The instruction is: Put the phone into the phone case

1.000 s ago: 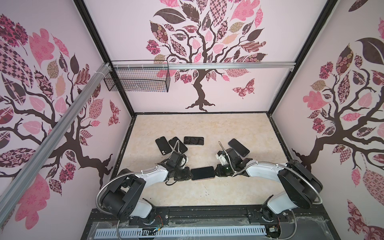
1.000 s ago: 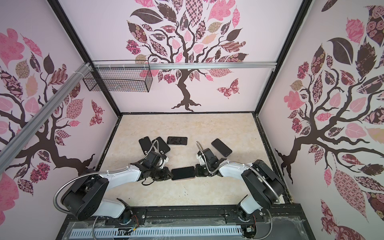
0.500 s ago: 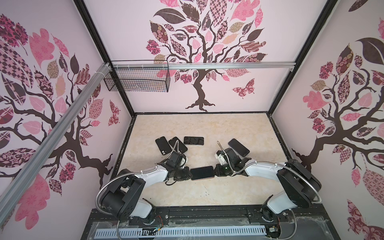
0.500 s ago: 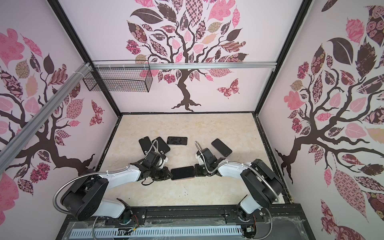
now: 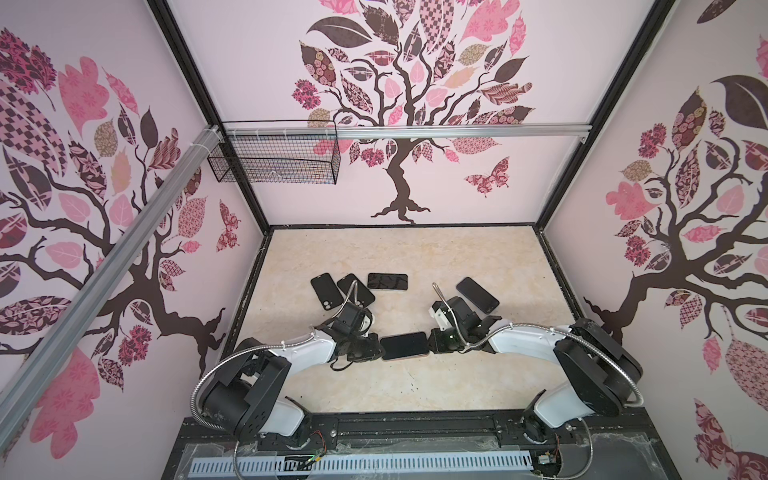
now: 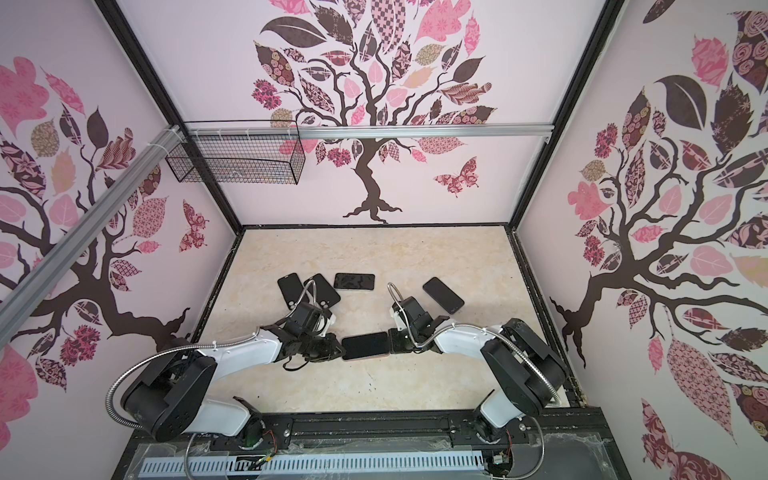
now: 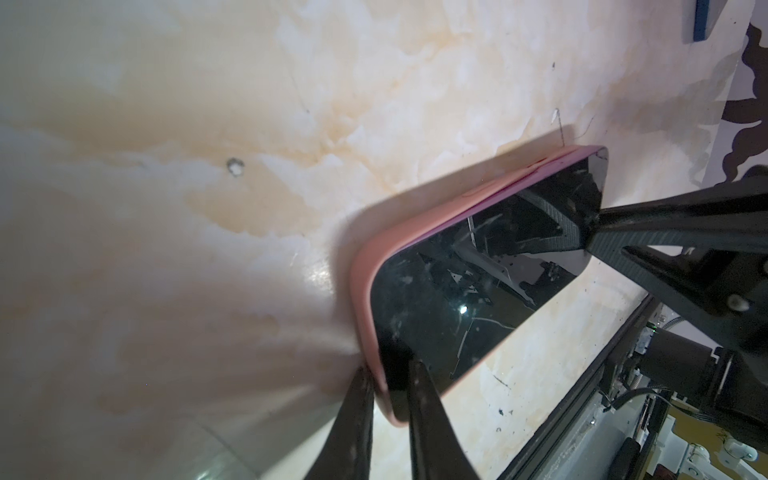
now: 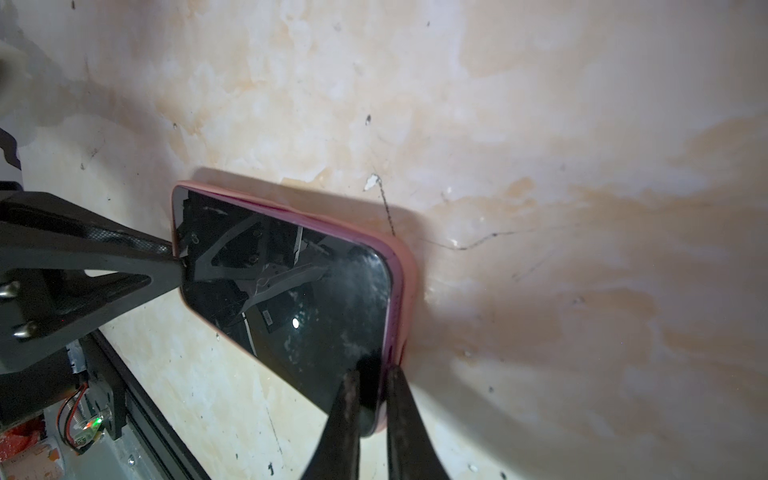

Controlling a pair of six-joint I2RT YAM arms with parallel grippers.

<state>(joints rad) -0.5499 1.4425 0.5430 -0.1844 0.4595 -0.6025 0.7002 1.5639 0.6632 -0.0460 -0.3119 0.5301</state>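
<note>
Pink rubbery-looking phone case (image 7: 419,230) wraps a black glass-fronted phone (image 5: 404,345), lying flat near the middle of the tabletop's (image 5: 415,257) front edge, between the two robot arms. The left arm (image 5: 307,353) reaches in from the front left corner, and its jaws are closed on one short end, one tip on the glass and the other against the pink rim. The right arm (image 5: 523,345) comes from the front right corner, and its jaws pinch the opposite short end the same way. From the wrist views the phone looks not fully seated along the far long side; whether every corner is fully in, I cannot tell.

I would judge the phone light, rigid and breakable, its glass slick and marked with smudges or scratches. The case looks soft, bendy and grippy. The short ends, where a tip can bear on the rim rather than on bare glass, seem the safest places to hold.

Farther back, three dark phones (image 5: 356,289) cluster toward the left edge. A fourth phone (image 5: 477,295) lies toward the right edge. On the back wall hangs a wire basket (image 5: 272,158).
</note>
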